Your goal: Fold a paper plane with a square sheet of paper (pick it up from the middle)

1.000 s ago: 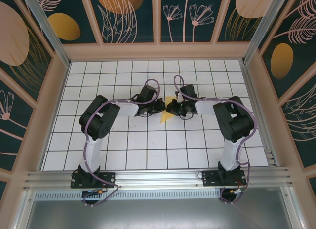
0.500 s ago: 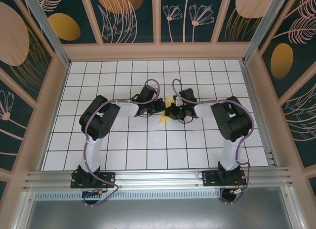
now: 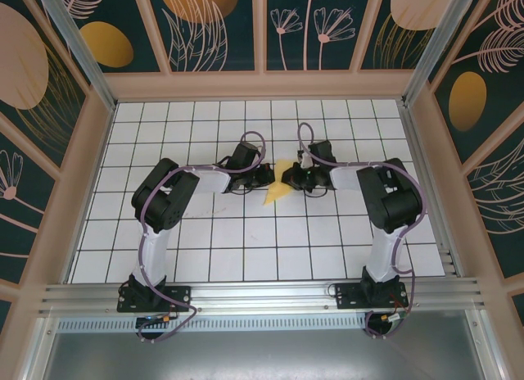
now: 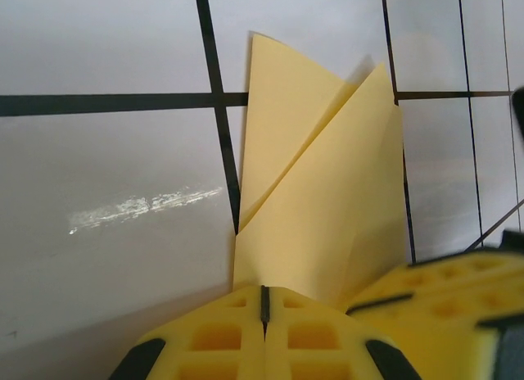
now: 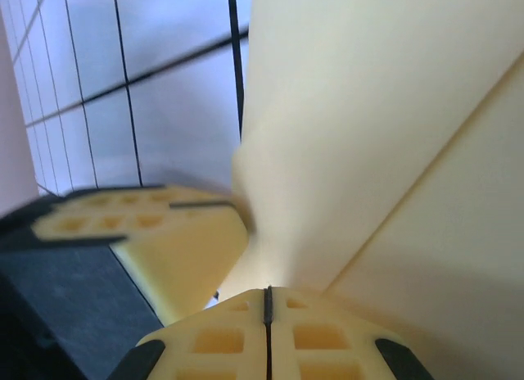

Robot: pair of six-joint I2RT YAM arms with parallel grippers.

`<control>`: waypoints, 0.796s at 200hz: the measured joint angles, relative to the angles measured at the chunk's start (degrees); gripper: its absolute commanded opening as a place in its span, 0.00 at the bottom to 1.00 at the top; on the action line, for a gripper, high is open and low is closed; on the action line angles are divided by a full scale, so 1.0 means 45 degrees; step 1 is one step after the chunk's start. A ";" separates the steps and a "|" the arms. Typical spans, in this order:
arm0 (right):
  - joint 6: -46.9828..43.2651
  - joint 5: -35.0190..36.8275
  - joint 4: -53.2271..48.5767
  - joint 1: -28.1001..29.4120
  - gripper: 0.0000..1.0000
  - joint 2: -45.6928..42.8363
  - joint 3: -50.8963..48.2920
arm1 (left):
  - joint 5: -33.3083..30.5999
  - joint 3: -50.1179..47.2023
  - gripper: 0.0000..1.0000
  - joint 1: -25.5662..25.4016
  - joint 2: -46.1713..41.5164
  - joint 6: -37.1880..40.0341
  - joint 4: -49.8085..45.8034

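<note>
Fingers first, seen from above: the left fingers (image 3: 265, 178) and the right fingers (image 3: 289, 178) point at each other near the middle of the white table (image 3: 246, 249) with its black lines. The yellow paper (image 3: 275, 196) sits between them. One pointy end sticks out toward the near side, and a small bit shows on the far side. From up here the fingers are too small to tell if they are closed.

From the left wrist, the left fingers (image 4: 246, 314) are pressed tight together, with just a thin line between them. The yellow paper (image 4: 327, 200) comes out right at their tips, so they are pinching its edge. The paper is folded: one flap lies over another, and two points reach toward the top of the view. The table (image 4: 106, 151) is under it. The right fingers (image 4: 442, 290) are at the lower right, against the paper's side.

From the right wrist, the right fingers (image 5: 286, 314) are also shut tight on the yellow paper (image 5: 368, 110), which rises from their tips, big and a bit blurry. The left fingers (image 5: 139, 224) are just beside them on the left, at the paper's edge. The table (image 5: 172, 126) is behind.
</note>
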 measured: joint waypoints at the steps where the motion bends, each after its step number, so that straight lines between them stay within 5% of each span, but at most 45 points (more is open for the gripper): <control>1: 0.0000 0.0010 -0.0005 -0.0019 0.08 0.0005 0.0029 | 0.0000 0.0000 0.00 0.0000 0.0000 0.0005 0.0000; 85: 0.0049 0.0364 -0.0155 -0.0170 0.05 0.1030 0.0971 | 0.0015 0.0146 0.00 0.0000 -0.0019 0.0384 -0.0287; 114: 0.0053 0.0403 -0.0165 -0.0170 0.05 0.1030 0.0971 | 0.0423 -0.0175 0.14 0.0000 -0.0364 0.0515 -0.0248; 159: 0.0049 0.0408 -0.0194 -0.0175 0.05 0.1030 0.0971 | 0.1768 -0.1175 0.15 -0.0044 -0.1671 0.0525 0.0573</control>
